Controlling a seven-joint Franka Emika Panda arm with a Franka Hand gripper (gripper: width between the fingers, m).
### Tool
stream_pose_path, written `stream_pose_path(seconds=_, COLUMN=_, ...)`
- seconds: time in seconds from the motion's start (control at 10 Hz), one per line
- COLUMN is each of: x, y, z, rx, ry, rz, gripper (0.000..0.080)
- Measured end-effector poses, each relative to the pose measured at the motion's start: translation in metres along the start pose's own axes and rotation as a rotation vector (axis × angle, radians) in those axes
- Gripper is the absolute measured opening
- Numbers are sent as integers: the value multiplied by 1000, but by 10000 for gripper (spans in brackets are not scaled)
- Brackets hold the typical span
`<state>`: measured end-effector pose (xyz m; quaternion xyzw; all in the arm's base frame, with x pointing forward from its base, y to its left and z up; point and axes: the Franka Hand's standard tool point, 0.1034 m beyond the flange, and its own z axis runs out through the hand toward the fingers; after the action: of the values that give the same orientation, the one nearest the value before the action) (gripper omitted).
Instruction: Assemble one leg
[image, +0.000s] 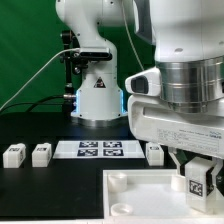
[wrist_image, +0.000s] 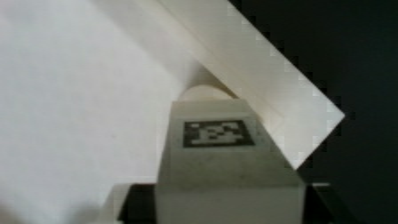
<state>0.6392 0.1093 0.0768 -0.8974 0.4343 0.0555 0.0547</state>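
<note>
Leg (image: 196, 186) stands clamped between gripper (image: 197, 173) fingers over tray (image: 137, 200).

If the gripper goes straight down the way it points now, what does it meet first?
Probably the white tray-like piece: the leg the gripper holds hangs right over it, near its wall. The gap left is unclear.

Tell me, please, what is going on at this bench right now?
The arm's end effector is shut on one leg and holds it upright at the white tray-like piece, toward the exterior view's right. Whether it sits in a socket cannot be told. Two other legs lie on the black table at the exterior view's left of the marker board, and a third leg lies at its right.
</note>
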Motion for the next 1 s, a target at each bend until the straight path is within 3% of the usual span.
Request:
stream_pose_path(seconds=0.4, x=-4, y=0, z=1, rx=7, ry=27, rz=570, gripper=294)
stream_pose_path(seconds=0.6, x=-9, y=0, z=3, rx=78, ry=29, rz=898, gripper=294)
stream_pose_path(seconds=0.8, x=-10, y=-1, z=2, rx=83, ry=38, rz=892, gripper=294)
stream_pose_path(seconds=0.9, x=-10, y=-1, z=3, rx=82, ry=40, rz=852, gripper=376)
stream_pose_path(seconds=1.0, x=-11, y=-1, z=3, rx=79, ry=41, rz=815, gripper=376)
